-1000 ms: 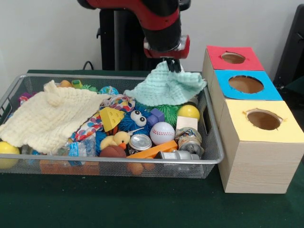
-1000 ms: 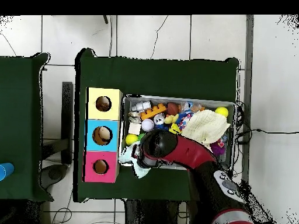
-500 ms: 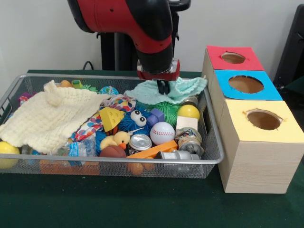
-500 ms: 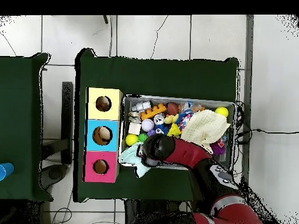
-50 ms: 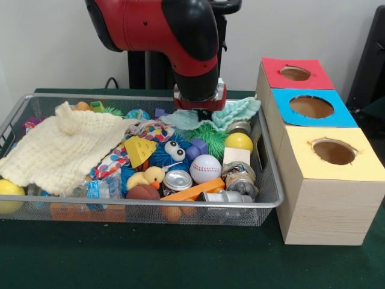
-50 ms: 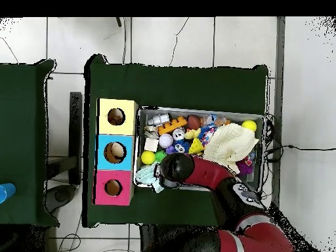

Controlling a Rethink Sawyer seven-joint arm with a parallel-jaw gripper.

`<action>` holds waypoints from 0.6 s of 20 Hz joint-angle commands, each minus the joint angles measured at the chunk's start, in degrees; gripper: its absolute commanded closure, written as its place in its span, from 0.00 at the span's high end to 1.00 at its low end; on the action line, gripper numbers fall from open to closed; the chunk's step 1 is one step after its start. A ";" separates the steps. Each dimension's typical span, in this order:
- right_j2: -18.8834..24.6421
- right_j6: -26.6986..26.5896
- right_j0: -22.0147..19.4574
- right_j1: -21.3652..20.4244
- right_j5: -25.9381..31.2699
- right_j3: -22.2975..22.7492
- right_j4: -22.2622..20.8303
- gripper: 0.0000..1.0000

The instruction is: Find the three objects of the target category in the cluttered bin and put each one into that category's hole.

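At the left of the wire bin a cream knitted cloth lies spread over the clutter, with a yellow ball tucked at the near left corner beneath its edge. Moving right, a yellow cheese-wedge toy sits against a blue fuzzy toy with googly eyes, and in front of them lie a rubber duck, a silver can and an orange block. A white baseball rests near the middle – just right of it a pale wooden block and a second yellow ball. Behind these, the gripper is down at the bin's far side, right at a mint-green knitted cloth bunched along the far right corner and partly draped on the rim; whether the jaws are pressed onto the cloth or apart cannot be told, since the wrist hides them. A green spiky ball sits just below the cloth. To the right of the bin stands the row of boxes – a red-topped box farthest, a blue-topped box in the middle, a yellow-topped box nearest – each with a round hole in its top.
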 commanded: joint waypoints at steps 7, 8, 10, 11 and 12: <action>0.65 2.02 1.62 1.50 -4.01 -8.27 -5.01 1.00; 0.90 1.78 1.64 1.31 -3.59 -8.57 -5.13 1.00; 1.11 2.32 1.83 0.57 -2.65 -8.86 -4.76 1.00; 1.19 2.30 1.87 0.22 -2.18 -9.20 -4.73 1.00; 1.19 2.61 2.08 -0.43 -1.61 -9.21 -4.58 1.00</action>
